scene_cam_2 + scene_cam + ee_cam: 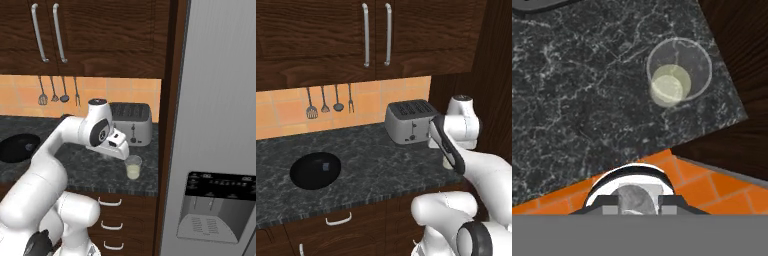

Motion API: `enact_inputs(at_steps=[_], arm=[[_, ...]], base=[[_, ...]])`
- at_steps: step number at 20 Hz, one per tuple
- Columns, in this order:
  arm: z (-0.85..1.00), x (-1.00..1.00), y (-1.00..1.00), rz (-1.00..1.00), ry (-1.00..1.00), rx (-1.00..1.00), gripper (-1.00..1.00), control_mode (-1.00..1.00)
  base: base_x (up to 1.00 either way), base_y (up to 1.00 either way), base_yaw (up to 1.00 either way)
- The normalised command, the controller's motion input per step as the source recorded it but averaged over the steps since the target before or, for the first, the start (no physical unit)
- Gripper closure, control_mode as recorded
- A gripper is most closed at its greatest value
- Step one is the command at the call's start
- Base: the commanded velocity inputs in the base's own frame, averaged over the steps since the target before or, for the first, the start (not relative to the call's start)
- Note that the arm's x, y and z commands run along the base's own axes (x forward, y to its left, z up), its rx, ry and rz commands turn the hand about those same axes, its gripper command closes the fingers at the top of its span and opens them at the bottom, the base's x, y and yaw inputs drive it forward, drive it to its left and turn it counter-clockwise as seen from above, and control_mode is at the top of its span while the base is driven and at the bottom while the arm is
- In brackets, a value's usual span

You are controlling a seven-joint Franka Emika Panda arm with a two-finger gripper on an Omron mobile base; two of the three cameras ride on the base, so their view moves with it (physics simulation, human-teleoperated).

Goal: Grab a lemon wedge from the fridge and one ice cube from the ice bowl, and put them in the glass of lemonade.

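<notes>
No readable text

The fridge (220, 100) dispenser panel (220, 186) carries small pale marks, too blurred to read.

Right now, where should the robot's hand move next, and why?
Probably slide the end effector sideways until it hangs over the glass of lemonade. In the hand view the glass sits off to one side, so anything released now would likely land on the counter.

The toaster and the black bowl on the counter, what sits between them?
Nothing: in the left base view, only bare dark stone counter runs from the black bowl to the toaster.
</notes>
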Motion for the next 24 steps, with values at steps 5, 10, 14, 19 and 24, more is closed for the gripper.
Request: enact_inputs(at_steps=[5,10,14,19,24], arm=[[-0.03,0.38,-0.36,0.0,0.0,0.0,1.0,-1.0],[-0.25,0.37,-0.39,0.0,0.0,0.0,1.0,-1.0],[-0.22,0.33,-0.23,0.0,0.0,0.0,1.0,-1.0],[-0.17,0.01,-0.01,0.0,0.0,-0.01,1.0,-1.0],[-0.13,0.0,0.0,0.0,0.0,-0.02,1.0,-1.0]], base=[[0.0,0.0,0.0],[0.0,0.0,0.0],[0.0,0.0,0.0],[0.0,0.0,0.0],[0.0,0.0,0.0]])
